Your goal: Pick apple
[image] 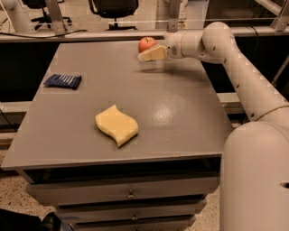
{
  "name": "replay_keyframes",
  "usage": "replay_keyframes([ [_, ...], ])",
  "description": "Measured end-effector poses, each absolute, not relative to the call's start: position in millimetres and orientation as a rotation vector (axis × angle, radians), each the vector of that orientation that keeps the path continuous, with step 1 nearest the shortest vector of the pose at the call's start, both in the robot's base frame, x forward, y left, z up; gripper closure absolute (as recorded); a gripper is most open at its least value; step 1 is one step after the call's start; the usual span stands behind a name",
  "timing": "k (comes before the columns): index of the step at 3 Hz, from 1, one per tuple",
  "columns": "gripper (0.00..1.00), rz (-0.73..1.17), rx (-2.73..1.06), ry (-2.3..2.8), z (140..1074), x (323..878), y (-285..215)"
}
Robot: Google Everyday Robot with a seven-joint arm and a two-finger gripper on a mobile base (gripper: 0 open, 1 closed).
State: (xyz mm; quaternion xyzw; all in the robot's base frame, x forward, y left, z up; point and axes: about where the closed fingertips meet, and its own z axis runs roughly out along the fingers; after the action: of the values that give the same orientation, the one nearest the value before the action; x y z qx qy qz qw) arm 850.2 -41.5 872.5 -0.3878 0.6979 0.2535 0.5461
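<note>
The apple (146,43), small, round and red-orange, sits upright near the far edge of the grey table (180,113). My gripper (148,53) reaches in from the right on the white arm (226,49). It is level with the apple, right against its near right side, and partly covers the apple's lower edge. I cannot tell whether it touches the apple.
A wavy pale yellow sponge (117,125) lies near the table's front middle. A dark blue packet (62,81) lies at the left. Office chairs (113,9) and a rail stand behind the far edge. Drawers (131,195) sit under the table front.
</note>
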Motion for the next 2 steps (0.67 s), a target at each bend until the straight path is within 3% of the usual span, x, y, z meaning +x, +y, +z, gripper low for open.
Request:
replay_keyframes([
  [1,0.00,0.579,-0.952,1.663,864.7,859.1,-37.8],
  [2,0.18,0.567,-0.962,1.674,856.4,866.2,-38.6],
])
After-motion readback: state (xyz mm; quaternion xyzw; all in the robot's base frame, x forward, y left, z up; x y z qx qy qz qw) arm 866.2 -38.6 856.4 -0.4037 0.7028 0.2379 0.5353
